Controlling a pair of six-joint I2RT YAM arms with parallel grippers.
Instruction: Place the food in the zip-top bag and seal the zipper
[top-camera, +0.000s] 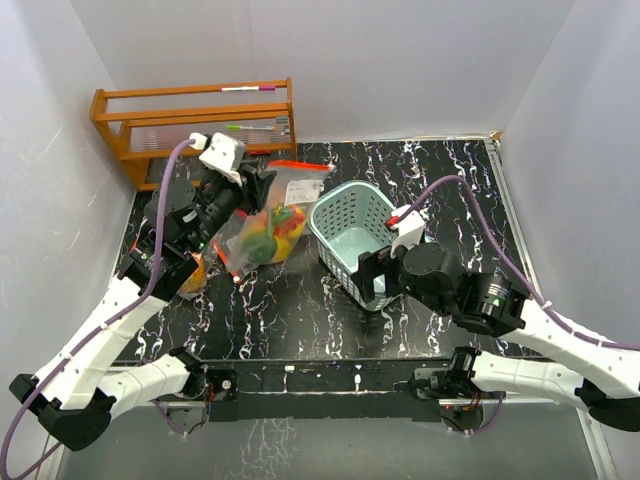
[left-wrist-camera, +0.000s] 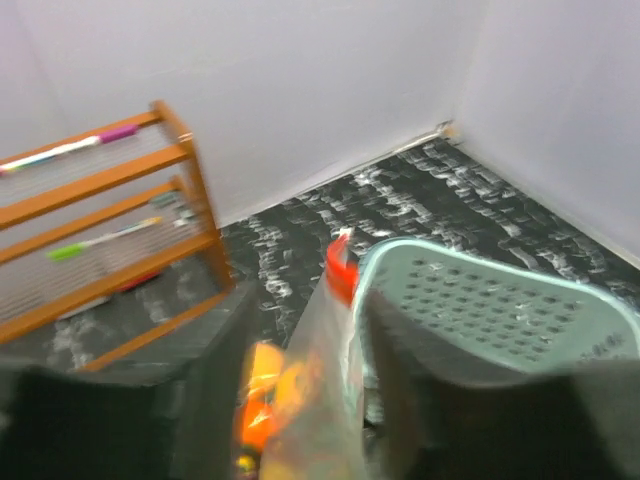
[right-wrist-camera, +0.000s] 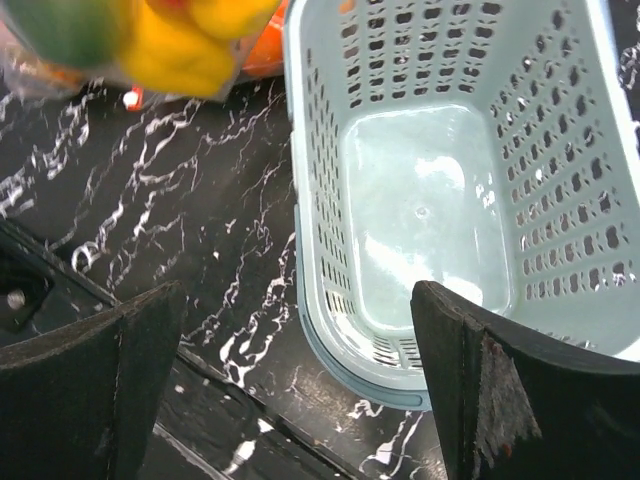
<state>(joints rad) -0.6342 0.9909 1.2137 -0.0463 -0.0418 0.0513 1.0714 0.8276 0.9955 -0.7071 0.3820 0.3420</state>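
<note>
We see the toy fruits (top-camera: 268, 236), smooth and rounded in yellow, green and red, bunched inside a clear, crinkled plastic zip-top bag (top-camera: 292, 203). The bag has a red-orange zipper strip along its far edge and hangs above the table between the left arm and the basket. One more orange piece (top-camera: 196, 272) sits outside the bag, partly tucked under the left forearm.

The left gripper (top-camera: 262, 188) is at the bag's upper part. In its wrist view the plastic passes between the two dark fingers (left-wrist-camera: 205, 400), but that picture is blurred and we cannot tell whether they pinch it.

Just right of the bag, touching or nearly so, stands a pale teal plastic basket (top-camera: 340, 205). It is rectangular with rounded corners, perforated walls and a glossy solid floor. The right gripper (top-camera: 368, 278) hovers over its near rim with the fingers (right-wrist-camera: 140, 380) spread wide and nothing between them.

Everything but the bag rests on a black table (top-camera: 300, 315) veined with white like marble. A slatted orange-brown wooden rack (top-camera: 130, 125) stands in the far left corner, with marker pens lying on its shelves.
</note>
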